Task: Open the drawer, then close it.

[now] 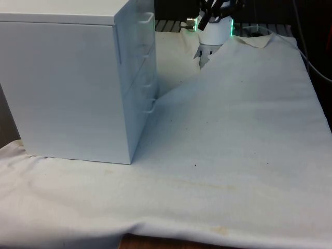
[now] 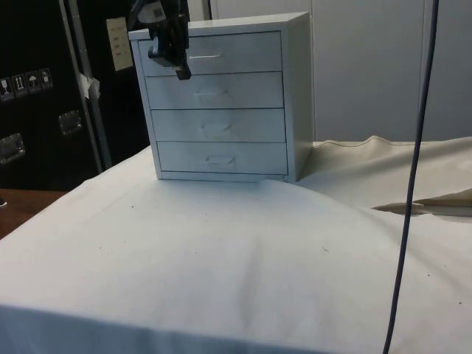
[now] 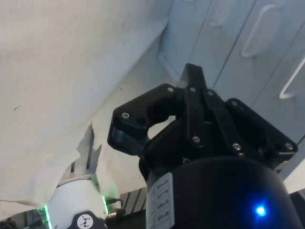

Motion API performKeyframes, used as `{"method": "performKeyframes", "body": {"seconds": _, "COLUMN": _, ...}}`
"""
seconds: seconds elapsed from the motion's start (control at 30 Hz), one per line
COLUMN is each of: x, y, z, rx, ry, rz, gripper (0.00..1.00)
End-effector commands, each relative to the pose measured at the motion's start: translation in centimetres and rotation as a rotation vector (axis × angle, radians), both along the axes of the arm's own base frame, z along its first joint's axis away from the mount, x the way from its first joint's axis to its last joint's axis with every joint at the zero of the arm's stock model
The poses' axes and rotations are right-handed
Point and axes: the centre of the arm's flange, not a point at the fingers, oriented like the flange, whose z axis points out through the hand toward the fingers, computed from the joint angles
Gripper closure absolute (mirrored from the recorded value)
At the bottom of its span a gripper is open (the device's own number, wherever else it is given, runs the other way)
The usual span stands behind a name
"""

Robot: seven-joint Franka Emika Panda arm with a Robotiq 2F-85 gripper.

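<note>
A white chest of drawers (image 2: 221,96) stands on the cloth with four drawers stacked, all pushed in flush. Each has a small bar handle; the top drawer's handle (image 2: 205,56) is at the height of my gripper. In the side view my black gripper (image 2: 180,71) hangs before the left end of the top drawer (image 2: 236,53). From the front, the gripper (image 1: 206,19) is off the drawer fronts (image 1: 140,62), with a gap between them. The fingertips (image 3: 191,72) are pressed together, holding nothing, and point toward the handles (image 3: 257,29).
The white cloth (image 1: 233,129) covers the table and is rumpled into a ridge near the chest's foot (image 2: 310,188). A dark cable (image 2: 413,184) hangs down in the side view. Dark cabinets (image 2: 44,88) stand beside the chest.
</note>
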Motion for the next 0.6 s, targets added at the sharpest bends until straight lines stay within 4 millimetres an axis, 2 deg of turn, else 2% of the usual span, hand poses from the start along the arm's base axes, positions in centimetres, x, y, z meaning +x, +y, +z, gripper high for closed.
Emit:
{"method": "performKeyframes", "body": {"seconds": 0.0, "x": -0.05, "y": -0.06, "z": 0.06, "rx": 0.010, "ry": -0.002, "rz": 0.003, "gripper": 1.00}}
{"method": "performKeyframes", "body": {"seconds": 0.23, "x": -0.01, "y": -0.06, "z": 0.06, "rx": 0.004, "ry": -0.001, "rz": 0.001, "gripper": 1.00}}
{"method": "performKeyframes", "body": {"seconds": 0.4, "x": 0.00, "y": 0.01, "z": 0.05, "rx": 0.002, "ry": -0.001, "rz": 0.001, "gripper": 0.74}}
{"method": "performKeyframes", "body": {"seconds": 0.43, "x": -0.01, "y": 0.00, "z": 0.04, "rx": 0.002, "ry": -0.001, "rz": 0.000, "gripper": 0.61}}
{"method": "performKeyframes", "body": {"seconds": 0.5, "x": 0.00, "y": 0.00, "z": 0.00, "rx": 0.000, "ry": 0.000, "rz": 0.000, "gripper": 0.51}}
{"method": "performKeyframes", "body": {"seconds": 0.53, "x": 0.00, "y": 0.00, "z": 0.00, "rx": 0.000, "ry": 0.000, "rz": 0.000, "gripper": 0.51}}
{"method": "performKeyframes", "body": {"seconds": 0.57, "x": 0.00, "y": 0.00, "z": 0.00, "rx": 0.000, "ry": 0.000, "rz": 0.000, "gripper": 0.45}}
